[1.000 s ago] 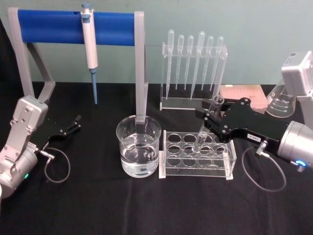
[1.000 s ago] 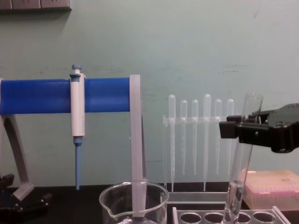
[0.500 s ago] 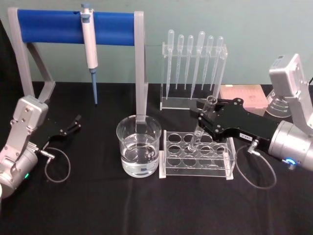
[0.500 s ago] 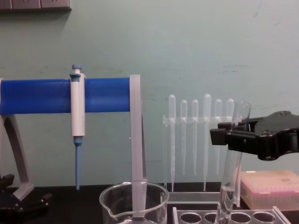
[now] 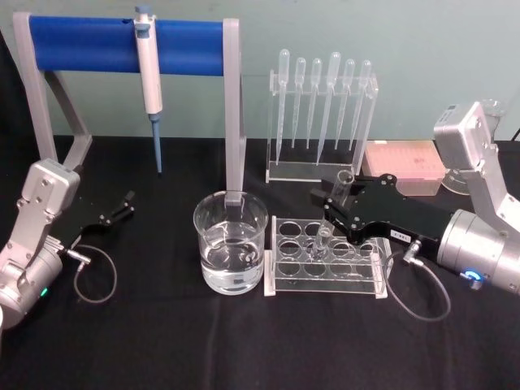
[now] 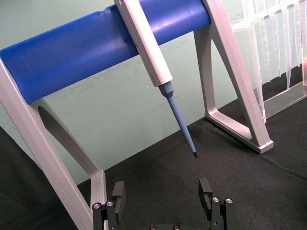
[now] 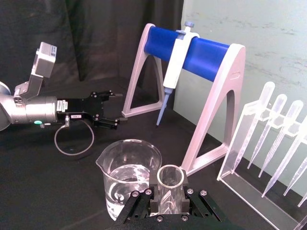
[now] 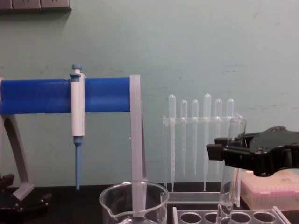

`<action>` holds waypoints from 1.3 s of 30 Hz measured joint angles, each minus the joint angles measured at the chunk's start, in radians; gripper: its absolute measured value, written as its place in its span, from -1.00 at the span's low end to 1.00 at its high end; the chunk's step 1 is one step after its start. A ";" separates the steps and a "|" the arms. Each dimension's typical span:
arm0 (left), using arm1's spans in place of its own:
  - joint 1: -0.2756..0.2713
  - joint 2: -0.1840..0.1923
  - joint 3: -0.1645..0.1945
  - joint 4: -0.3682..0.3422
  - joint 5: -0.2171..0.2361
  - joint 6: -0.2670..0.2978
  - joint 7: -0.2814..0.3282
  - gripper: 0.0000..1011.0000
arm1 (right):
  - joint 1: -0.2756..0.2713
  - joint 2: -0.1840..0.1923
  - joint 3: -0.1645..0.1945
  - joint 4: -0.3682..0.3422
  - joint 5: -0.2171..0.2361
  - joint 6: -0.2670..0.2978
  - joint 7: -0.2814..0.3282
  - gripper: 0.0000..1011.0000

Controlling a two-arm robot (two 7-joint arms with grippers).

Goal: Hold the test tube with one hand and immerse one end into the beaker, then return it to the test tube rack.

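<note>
R gripper was clamped on the test tube near its rim, tube about upright, long axis vertical, bottom end at the tube rack. Beaker w/ water sat at 9 o'clock from tube, just beside rack. R arm slightly lower. L gripper parked far at 9 o'clock, fingers apart, holding nothing.

Blue-barred grey stand at the back left of the black surface, carrying a white-and-blue pipettor hung tip down. Clear rack of frosted plastic pipettes to its right, bulbs up, with a pink box beside. Nearer, a clear tube rack with round holes.
</note>
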 joint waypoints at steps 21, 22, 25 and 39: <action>0.000 0.000 0.000 0.000 0.000 0.000 0.000 0.98 | 0.001 -0.021 -0.015 0.045 -0.025 -0.011 0.011 -0.56; 0.000 0.000 0.000 0.000 0.000 0.000 0.000 0.98 | 0.002 -0.022 -0.015 0.046 -0.025 -0.011 0.012 -0.56; 0.000 0.000 0.000 0.000 0.000 0.000 0.000 0.98 | 0.002 -0.025 -0.017 0.050 -0.029 -0.011 0.011 -0.56; 0.000 0.000 0.000 0.000 0.000 0.000 0.000 0.98 | -0.018 -0.038 -0.007 0.068 -0.031 -0.015 0.000 -0.56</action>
